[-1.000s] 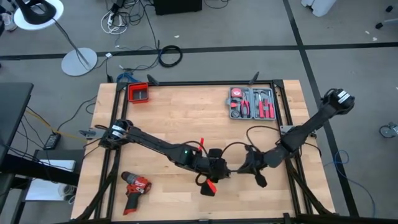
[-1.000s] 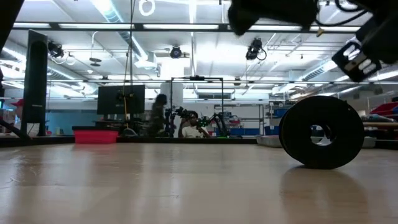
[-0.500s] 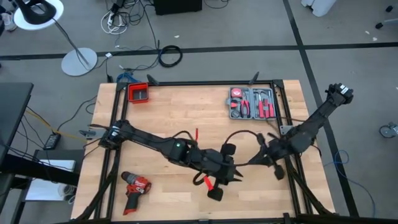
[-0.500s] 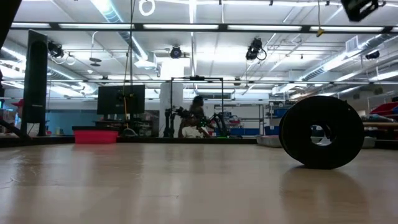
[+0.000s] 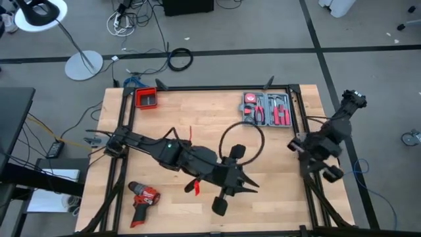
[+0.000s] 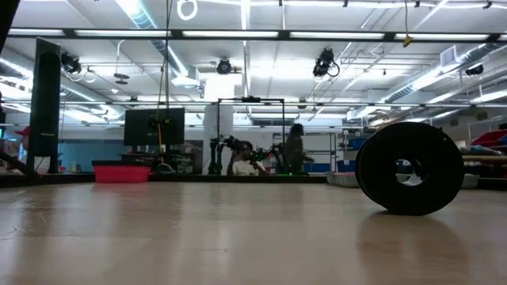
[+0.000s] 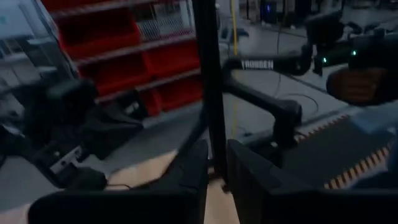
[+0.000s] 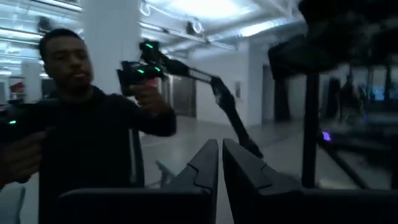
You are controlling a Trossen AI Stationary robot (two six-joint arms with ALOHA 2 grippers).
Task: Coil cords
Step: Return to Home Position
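The cord (image 5: 241, 123) is a black coil that stands on its edge on the table. My left gripper is raised high and points about level toward the table's right edge. Its fingers (image 7: 198, 163) stand almost together. My right gripper (image 5: 327, 170) is raised over the table's right side, shut (image 8: 219, 146) with nothing between its fingers. The low view shows the cord but not the grippers. My left gripper holds nothing. The fingers lie about level.
The coiled cord (image 6: 409, 168) stands on its edge on the table. A red drill (image 5: 142, 196) lies near the front left. A red bin (image 5: 146, 98) is at the far left and an open tool case (image 5: 266, 110) at the far right. A person (image 8: 81, 124) stands beyond the table.
My left gripper has risen well above the table and tipped from pointing down to about level, carrying nothing. My right gripper has drawn back up and toward the right edge. The cord is still coiled on the table.
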